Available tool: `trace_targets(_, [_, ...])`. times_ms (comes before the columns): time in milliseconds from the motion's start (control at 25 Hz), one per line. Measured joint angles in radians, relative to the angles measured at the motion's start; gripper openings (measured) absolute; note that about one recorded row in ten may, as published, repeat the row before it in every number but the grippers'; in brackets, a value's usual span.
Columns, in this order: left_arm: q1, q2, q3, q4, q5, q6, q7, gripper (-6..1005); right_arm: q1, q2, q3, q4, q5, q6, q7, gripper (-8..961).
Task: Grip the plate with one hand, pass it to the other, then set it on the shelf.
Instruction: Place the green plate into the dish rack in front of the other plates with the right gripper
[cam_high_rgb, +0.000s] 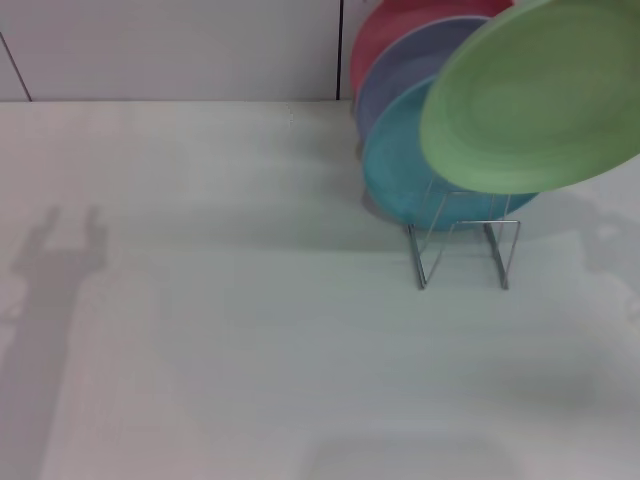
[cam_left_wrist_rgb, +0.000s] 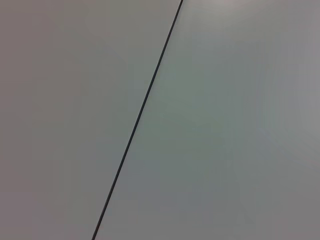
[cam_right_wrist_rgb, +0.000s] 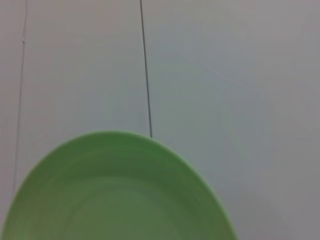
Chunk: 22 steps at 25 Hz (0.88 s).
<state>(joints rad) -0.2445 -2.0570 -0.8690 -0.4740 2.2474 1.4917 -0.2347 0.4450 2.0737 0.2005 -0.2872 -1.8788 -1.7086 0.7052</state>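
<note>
The light green plate (cam_high_rgb: 535, 100) hangs tilted in the air at the far right, above and in front of the wire shelf (cam_high_rgb: 465, 252), touching nothing below. It fills the lower part of the right wrist view (cam_right_wrist_rgb: 115, 200), close to the camera, so my right gripper holds it, though its fingers and arm are out of view. My left gripper shows in no view; the left wrist view shows only a wall with a dark seam.
A light blue plate (cam_high_rgb: 400, 180), a lavender plate (cam_high_rgb: 400, 70) and a red plate (cam_high_rgb: 400, 25) stand in the shelf's rear slots. The front wire loops stand bare. A gripper's shadow (cam_high_rgb: 55, 245) falls on the white table (cam_high_rgb: 250, 340) at the left.
</note>
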Motion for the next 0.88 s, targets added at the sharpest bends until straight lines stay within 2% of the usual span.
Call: trace_targets(880, [0.033, 0.001, 0.005, -0.033, 0.014, -0.001, 0.000, 489, 0.001, 0.001, -0.012, 0.027, 0.004, 0.070, -0.023, 30])
